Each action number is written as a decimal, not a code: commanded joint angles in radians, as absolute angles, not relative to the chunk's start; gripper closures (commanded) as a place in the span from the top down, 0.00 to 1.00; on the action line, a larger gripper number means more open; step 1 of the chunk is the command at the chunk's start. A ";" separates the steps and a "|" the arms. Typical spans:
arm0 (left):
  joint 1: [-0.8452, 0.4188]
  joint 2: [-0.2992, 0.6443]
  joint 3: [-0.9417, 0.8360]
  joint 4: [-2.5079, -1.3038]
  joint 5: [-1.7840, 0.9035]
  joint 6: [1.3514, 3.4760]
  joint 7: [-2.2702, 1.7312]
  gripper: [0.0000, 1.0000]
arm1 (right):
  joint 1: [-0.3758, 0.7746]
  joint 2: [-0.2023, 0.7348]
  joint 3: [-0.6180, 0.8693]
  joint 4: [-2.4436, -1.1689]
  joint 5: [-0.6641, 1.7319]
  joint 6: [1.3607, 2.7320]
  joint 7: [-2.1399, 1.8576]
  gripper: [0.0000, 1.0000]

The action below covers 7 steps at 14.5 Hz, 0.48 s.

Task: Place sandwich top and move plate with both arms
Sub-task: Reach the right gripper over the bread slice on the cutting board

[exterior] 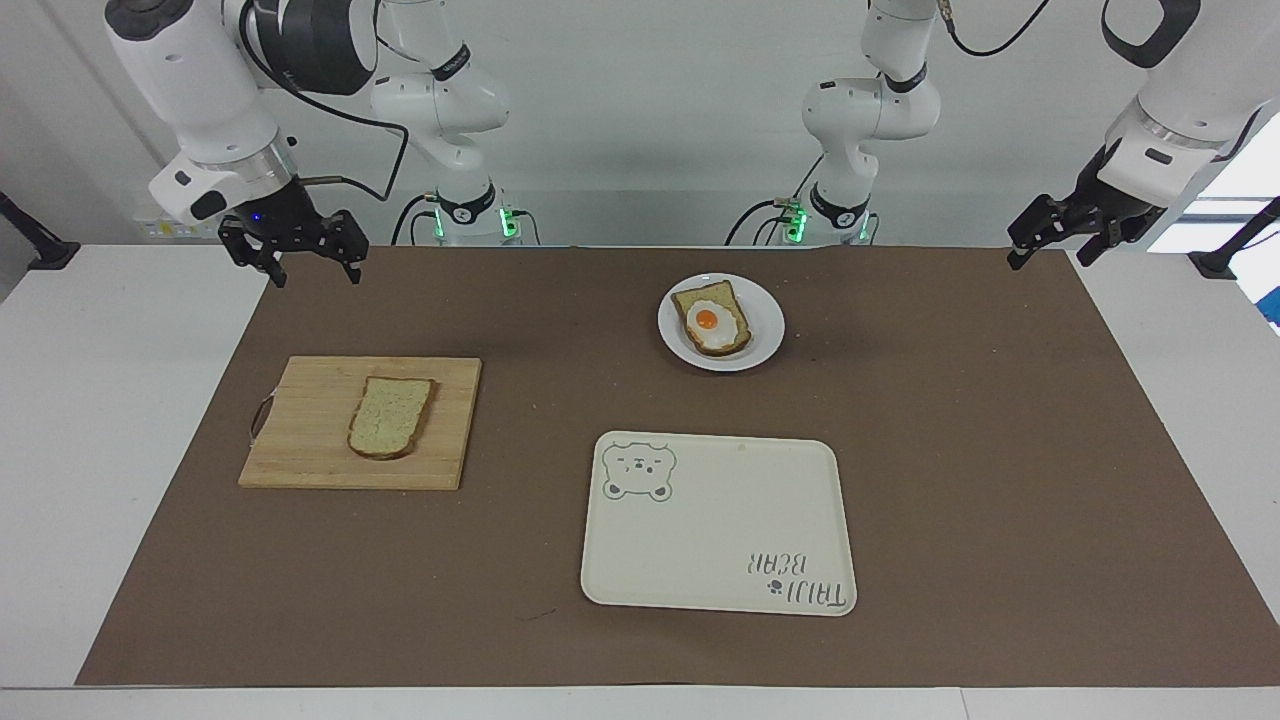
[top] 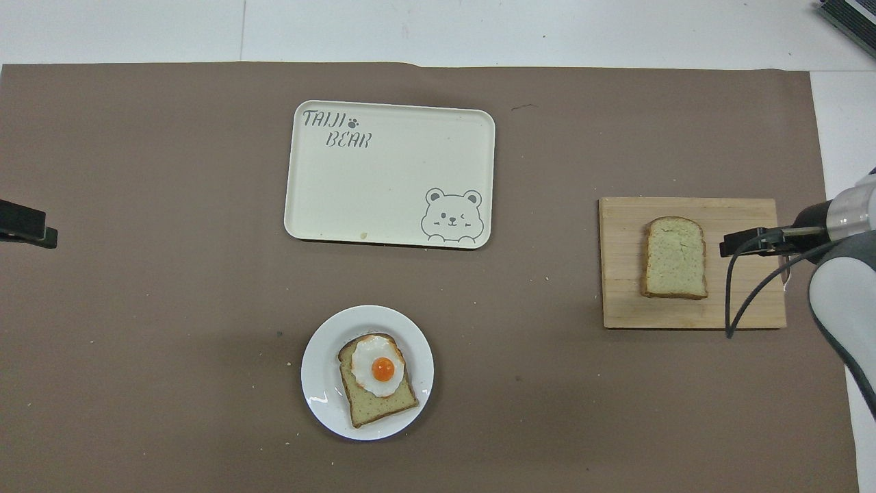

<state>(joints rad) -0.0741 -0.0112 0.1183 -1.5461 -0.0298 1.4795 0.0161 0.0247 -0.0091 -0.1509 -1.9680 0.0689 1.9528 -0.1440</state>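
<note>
The sandwich top [exterior: 390, 417] [top: 675, 258], a plain speckled bread slice, lies flat on a wooden cutting board [exterior: 300, 440] [top: 742, 301] toward the right arm's end. The small round white plate [exterior: 768, 340] [top: 321, 383] holds a bread slice with a fried egg [exterior: 712, 318] [top: 376, 376]. My right gripper [exterior: 312, 268] is open and empty, raised above the cutting board, apart from the bread. My left gripper [exterior: 1048, 258] [top: 27, 226] is open and empty, raised at the left arm's end of the table, and waits.
A cream rectangular tray with a bear drawing [exterior: 720, 520] [top: 383, 185] lies farther from the robots than the plate. A brown mat [exterior: 1000, 450] covers the table. The right arm's cable hangs over the board's edge in the overhead view.
</note>
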 commanded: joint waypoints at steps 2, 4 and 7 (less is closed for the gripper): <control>-0.077 -0.021 0.120 -1.545 -0.023 1.462 0.008 1.00 | -0.020 0.038 -0.146 -2.025 0.117 2.060 -0.219 1.00; -0.077 -0.021 0.120 -1.545 -0.023 1.462 0.008 1.00 | -0.026 0.058 -0.146 -2.065 0.118 2.114 -0.221 1.00; -0.077 -0.021 0.120 -1.545 -0.023 1.462 0.008 1.00 | -0.028 0.103 -0.146 -2.098 0.118 2.193 -0.221 1.00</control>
